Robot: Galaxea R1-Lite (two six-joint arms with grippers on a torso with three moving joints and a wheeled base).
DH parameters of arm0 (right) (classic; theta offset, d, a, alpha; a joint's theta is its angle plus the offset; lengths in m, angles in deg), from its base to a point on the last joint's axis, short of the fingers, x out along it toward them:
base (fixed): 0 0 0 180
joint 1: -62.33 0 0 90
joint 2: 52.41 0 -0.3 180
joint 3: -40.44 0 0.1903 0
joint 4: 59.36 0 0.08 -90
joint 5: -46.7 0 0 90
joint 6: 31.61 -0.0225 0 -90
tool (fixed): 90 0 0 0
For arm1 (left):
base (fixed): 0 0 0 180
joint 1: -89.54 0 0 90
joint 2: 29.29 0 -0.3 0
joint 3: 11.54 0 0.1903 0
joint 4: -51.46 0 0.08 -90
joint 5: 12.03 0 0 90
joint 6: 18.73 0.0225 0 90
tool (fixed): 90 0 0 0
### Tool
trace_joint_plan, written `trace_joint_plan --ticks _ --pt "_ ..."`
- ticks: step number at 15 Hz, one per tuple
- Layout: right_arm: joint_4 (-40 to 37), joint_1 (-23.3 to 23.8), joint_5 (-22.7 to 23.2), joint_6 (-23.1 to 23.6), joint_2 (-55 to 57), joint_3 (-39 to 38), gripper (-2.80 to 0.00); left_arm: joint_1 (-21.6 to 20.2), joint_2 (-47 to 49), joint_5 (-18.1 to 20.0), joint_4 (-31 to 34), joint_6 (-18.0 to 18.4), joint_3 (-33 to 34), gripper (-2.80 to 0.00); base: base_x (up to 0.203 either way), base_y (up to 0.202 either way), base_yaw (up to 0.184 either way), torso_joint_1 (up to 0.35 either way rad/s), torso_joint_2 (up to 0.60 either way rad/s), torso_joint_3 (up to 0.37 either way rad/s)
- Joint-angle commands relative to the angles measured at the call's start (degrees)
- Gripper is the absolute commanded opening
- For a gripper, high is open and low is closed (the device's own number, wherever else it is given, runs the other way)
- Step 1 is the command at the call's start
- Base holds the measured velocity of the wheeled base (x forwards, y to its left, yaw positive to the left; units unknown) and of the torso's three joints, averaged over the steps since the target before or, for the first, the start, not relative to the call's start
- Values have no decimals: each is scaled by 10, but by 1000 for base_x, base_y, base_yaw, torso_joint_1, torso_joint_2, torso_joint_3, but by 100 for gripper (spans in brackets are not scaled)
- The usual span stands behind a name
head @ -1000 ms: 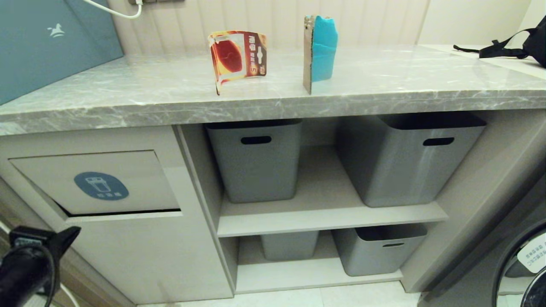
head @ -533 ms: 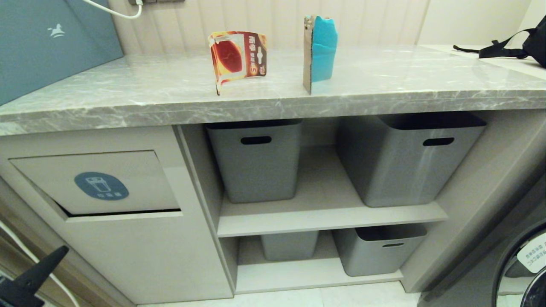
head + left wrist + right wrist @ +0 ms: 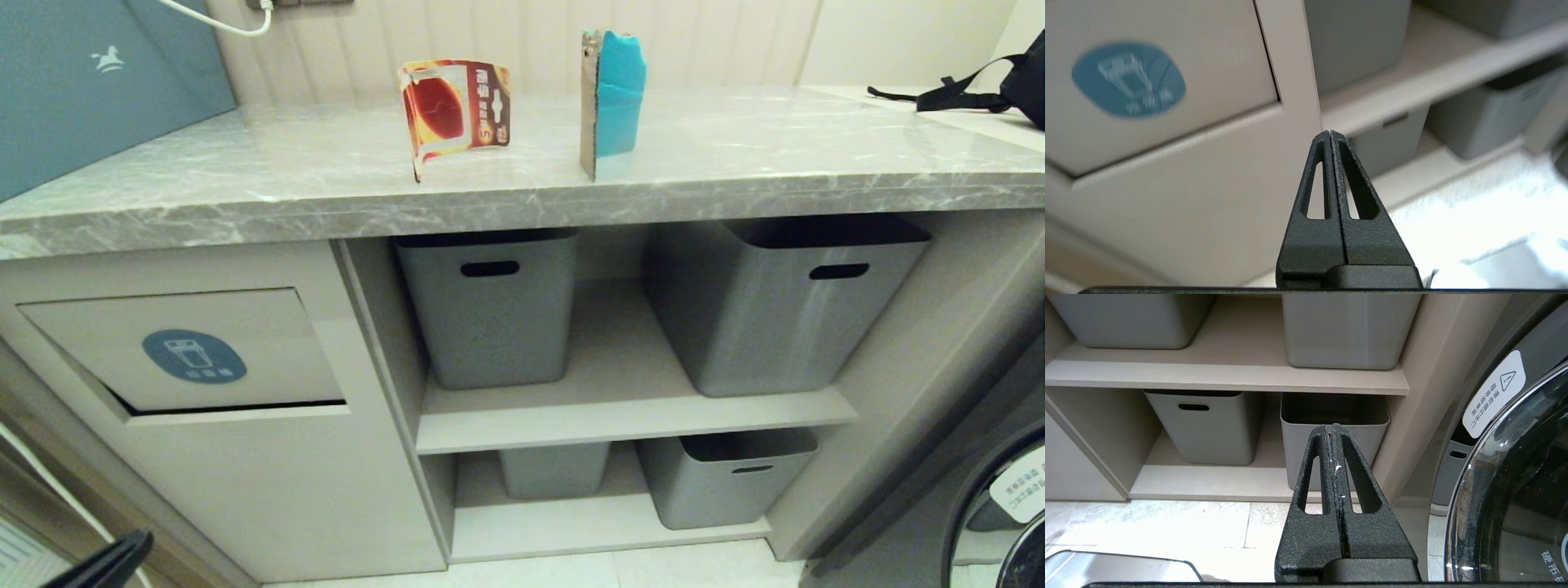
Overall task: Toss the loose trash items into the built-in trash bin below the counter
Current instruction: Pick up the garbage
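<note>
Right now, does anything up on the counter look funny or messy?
Yes. Two bits of trash stand on the counter: a bent red-orange blister card curling on its edge, and beside it a folded teal-and-brown cardboard piece standing upright. Nothing is spilled.

Bright even light, blurred left wrist view

Home laundry nook, washing machine (image 3: 1000, 523), storage bins (image 3: 490, 306)

We see a bent red card (image 3: 454, 108) and a folded teal cardboard piece (image 3: 612, 96) standing on the grey counter (image 3: 326, 192). The bin flap (image 3: 184, 349) sits below, left.
</note>
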Motion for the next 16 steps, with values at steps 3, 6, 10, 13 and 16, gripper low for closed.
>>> trace_joint_plan --ticks 3,6,10,13,16 --pt "0 0 1 0 -1 0 -280 -5 -197 -11 223 5 -3 -280 0 0 0 0 0 0" --pt "0 0 1 0 -1 0 -280 0 -253 -93 268 -12 -3 -280 0 0 0 0 0 0" --pt "0 0 0 -1 -1 0 -280 9 -362 -154 365 -36 -12 -280 0 0 0 0 0 0" --pt "0 0 0 -1 -1 0 -280 13 -356 -163 365 -46 -9 -280 0 0 0 0 0 0" --pt "0 0 0 -1 -1 0 -280 13 -356 -168 365 -60 -8 -280 0 0 0 0 0 0"
